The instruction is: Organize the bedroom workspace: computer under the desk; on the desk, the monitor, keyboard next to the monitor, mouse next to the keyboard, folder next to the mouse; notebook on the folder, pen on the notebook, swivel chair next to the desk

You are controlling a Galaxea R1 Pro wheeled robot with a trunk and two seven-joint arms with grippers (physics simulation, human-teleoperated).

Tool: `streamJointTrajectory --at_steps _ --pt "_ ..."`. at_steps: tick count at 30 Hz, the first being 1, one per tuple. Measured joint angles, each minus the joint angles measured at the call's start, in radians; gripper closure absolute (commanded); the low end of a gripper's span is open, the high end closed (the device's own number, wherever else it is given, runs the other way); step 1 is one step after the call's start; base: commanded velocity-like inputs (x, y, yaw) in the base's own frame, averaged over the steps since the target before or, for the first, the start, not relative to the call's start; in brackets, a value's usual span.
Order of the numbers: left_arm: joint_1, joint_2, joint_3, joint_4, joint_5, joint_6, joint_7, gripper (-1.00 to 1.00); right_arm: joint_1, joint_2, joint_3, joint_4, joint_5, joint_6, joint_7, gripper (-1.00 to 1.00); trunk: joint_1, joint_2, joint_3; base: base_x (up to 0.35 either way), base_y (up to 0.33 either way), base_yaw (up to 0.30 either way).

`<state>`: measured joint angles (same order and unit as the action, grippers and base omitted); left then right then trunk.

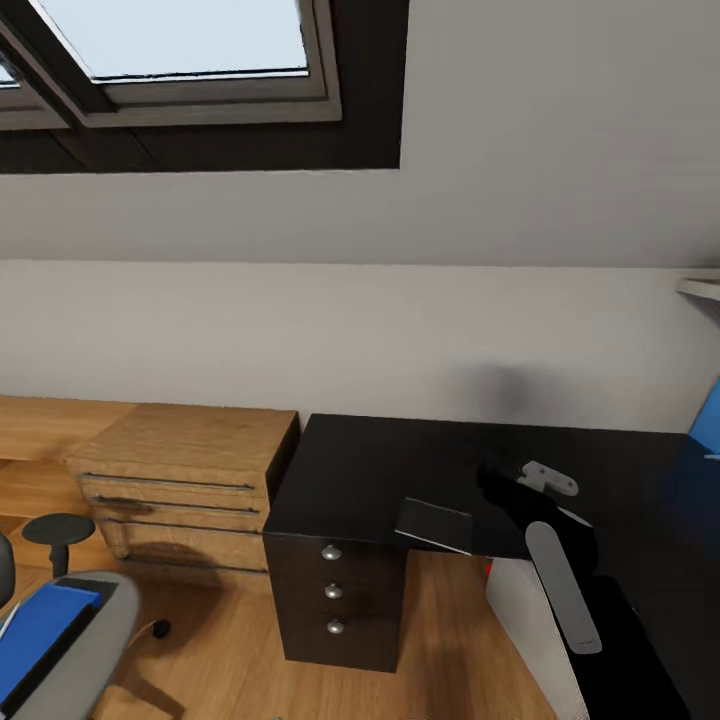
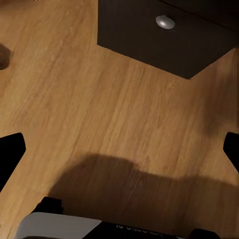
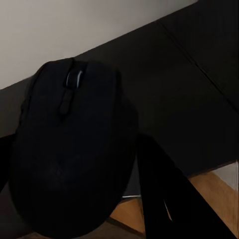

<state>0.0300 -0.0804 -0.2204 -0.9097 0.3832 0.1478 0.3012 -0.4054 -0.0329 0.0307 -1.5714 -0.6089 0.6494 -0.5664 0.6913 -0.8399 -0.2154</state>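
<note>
My right gripper point(image 1: 500, 487) hovers over the black desk point(image 1: 380, 470), shut on the small dark mouse point(image 3: 74, 149). In the right wrist view the mouse sits between the two fingers point(image 3: 154, 189) above the desk top point(image 3: 189, 99). A thin dark notebook point(image 1: 433, 526) lies at the desk's front edge, partly overhanging. The bright blue folder point(image 1: 45, 630) rests on the grey swivel chair point(image 1: 105, 625) at the lower left. The pale computer point(image 1: 525, 615), with a red light, stands under the desk. My left gripper point(image 2: 119, 152) is open over bare wooden floor.
A light-wood drawer unit point(image 1: 180, 480) stands left of the desk's black drawer block point(image 1: 335, 600). A small black armrest point(image 1: 58, 530) is on the side of the chair. A blue panel point(image 1: 706, 420) shows at the right edge. A sloped ceiling with a skylight point(image 1: 180, 40) rises behind.
</note>
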Motion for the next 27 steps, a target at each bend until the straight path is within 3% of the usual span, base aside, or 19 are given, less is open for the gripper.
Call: streamJointTrajectory --at_steps 6,8,10,11,12,13,15,17,19,21,27 --pt "0.001 0.0 0.0 0.0 0.0 -0.001 -0.001 -1.0 0.0 -0.002 -0.006 0.0 0.003 0.002 0.0 1.0 0.0 0.0 0.0 0.0 0.0 -0.038" --pt "0.0 0.0 0.0 0.0 -0.001 -0.001 -0.001 -1.0 0.0 -0.015 -0.006 0.0 0.015 0.01 -0.002 1.0 0.0 0.0 0.0 0.0 0.0 -0.003" --pt "0.001 0.0 0.0 0.0 -0.001 -0.001 -0.002 -1.0 0.0 -0.108 -0.006 0.002 0.074 0.057 0.016 1.0 0.0 0.0 0.0 0.0 0.0 0.0" --pt "0.001 0.0 0.0 0.0 -0.002 -0.002 -0.003 -1.0 -0.001 -0.193 -0.008 0.014 0.094 0.07 0.082 1.0 0.0 0.0 0.0 0.0 0.0 0.0" --pt "0.001 0.0 0.0 0.0 -0.002 -0.002 -0.003 -1.0 -0.002 -0.255 -0.008 0.028 0.1 0.073 0.144 1.0 0.0 0.0 0.0 0.0 0.0 0.0" --pt "0.001 -0.001 0.0 0.0 -0.002 -0.002 -0.003 -1.0 -0.002 -0.295 -0.012 0.048 0.1 0.073 0.189 1.0 0.0 0.0 0.0 0.0 0.0 0.0" --pt "0.001 -0.001 -0.001 0.001 -0.002 -0.002 -0.003 -1.0 -0.002 -0.345 -0.024 0.099 0.101 0.071 0.257 1.0 0.0 0.0 0.0 0.0 0.0 0.0" --pt "0.001 -0.002 -0.004 0.0 -0.004 -0.003 -0.003 -1.0 -0.002 -0.384 -0.049 0.185 0.103 0.068 0.35 1.0 0.0 0.0 0.0 0.0 0.0 0.0" --pt "0.0 -0.001 -0.004 0.0 -0.004 -0.003 -0.002 -1.0 -0.002 -0.399 -0.066 0.231 0.11 0.066 0.414 1.0 0.0 0.0 0.0 0.0 0.0 0.0" --pt "0.0 -0.001 -0.004 0.0 -0.004 -0.003 -0.002 -1.0 -0.002 -0.419 -0.085 0.269 0.147 0.064 0.477 1.0 0.0 0.0 0.0 0.0 0.0 0.0" --pt "0.001 -0.001 -0.003 0.0 -0.005 -0.003 -0.003 -1.0 -0.002 -0.476 -0.144 0.349 0.205 0.059 0.632 1.0 0.0 0.0 0.0 0.0 0.0 0.0"
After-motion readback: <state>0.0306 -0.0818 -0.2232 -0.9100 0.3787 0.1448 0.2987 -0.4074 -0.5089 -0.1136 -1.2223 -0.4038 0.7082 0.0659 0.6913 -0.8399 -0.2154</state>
